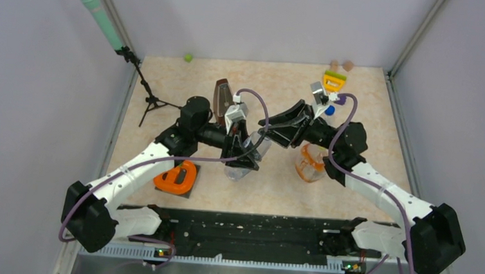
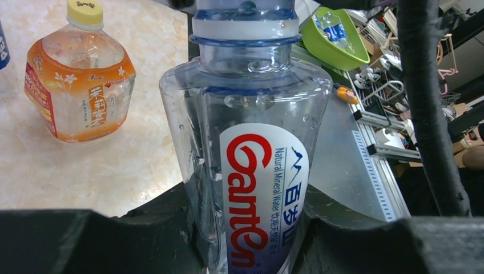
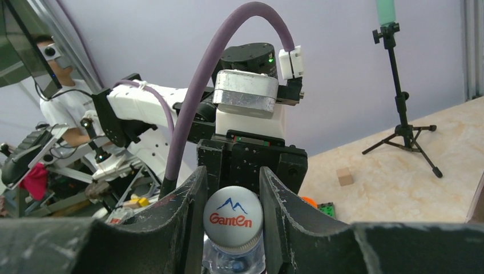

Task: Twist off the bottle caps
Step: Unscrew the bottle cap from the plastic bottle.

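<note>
A clear bottle with a blue-and-white Ganten label [image 2: 251, 171] is held tilted above the table [image 1: 241, 159]. My left gripper [image 2: 251, 240] is shut on its body, one finger on each side of the label. My right gripper [image 3: 233, 216] is shut on the bottle's white cap [image 3: 233, 220], both fingers [image 3: 188, 220] pressing its sides. A squat orange-tinted bottle [image 2: 77, 85] stands upright on the table [image 1: 309, 164], its yellow cap [image 2: 84, 12] screwed on. A blue cap [image 1: 329, 109] shows just behind my right arm.
A brown metronome [image 1: 222, 97] stands behind my left wrist. An orange object on a dark base [image 1: 177, 177] lies front left. A tripod with a mint-green microphone [image 1: 135, 71] stands back left. Yellow-and-orange toys [image 1: 334, 81], tan discs [image 1: 341, 65] and a green ball [image 1: 187, 58] lie at the back.
</note>
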Robot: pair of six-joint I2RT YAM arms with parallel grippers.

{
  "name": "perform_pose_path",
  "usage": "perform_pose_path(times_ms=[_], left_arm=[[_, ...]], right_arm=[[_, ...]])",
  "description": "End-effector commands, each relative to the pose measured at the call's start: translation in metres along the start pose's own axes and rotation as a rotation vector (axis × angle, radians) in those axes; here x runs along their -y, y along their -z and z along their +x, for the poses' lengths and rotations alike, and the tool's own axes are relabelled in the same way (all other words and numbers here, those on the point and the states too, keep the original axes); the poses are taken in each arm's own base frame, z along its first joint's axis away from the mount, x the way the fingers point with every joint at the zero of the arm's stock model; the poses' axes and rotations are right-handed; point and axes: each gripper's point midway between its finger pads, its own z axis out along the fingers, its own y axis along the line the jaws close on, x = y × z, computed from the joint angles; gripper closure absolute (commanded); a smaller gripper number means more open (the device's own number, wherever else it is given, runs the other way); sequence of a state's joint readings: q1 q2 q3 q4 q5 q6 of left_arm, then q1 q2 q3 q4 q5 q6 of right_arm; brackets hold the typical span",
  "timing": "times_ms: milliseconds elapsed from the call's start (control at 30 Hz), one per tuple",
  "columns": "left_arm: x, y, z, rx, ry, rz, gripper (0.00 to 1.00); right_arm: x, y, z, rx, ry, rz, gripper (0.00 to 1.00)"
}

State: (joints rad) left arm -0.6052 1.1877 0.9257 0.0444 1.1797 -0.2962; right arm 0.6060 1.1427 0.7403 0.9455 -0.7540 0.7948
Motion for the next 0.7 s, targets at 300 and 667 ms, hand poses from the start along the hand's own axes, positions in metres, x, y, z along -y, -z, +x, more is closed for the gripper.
perform_pose_path(times_ms=[300, 667], left_arm=[[-0.008, 0.001, -0.001, -0.014, -0.033, -0.052, 1.0], [-0.022, 0.003, -0.007, 0.002, -0.044, -0.143, 1.0]], right_arm=[[0.017, 0.014, -0.018, 0.097, 0.048, 0.163, 1.0], [0.029, 0.019, -0.018, 0.099, 0.048, 0.242, 1.0]])
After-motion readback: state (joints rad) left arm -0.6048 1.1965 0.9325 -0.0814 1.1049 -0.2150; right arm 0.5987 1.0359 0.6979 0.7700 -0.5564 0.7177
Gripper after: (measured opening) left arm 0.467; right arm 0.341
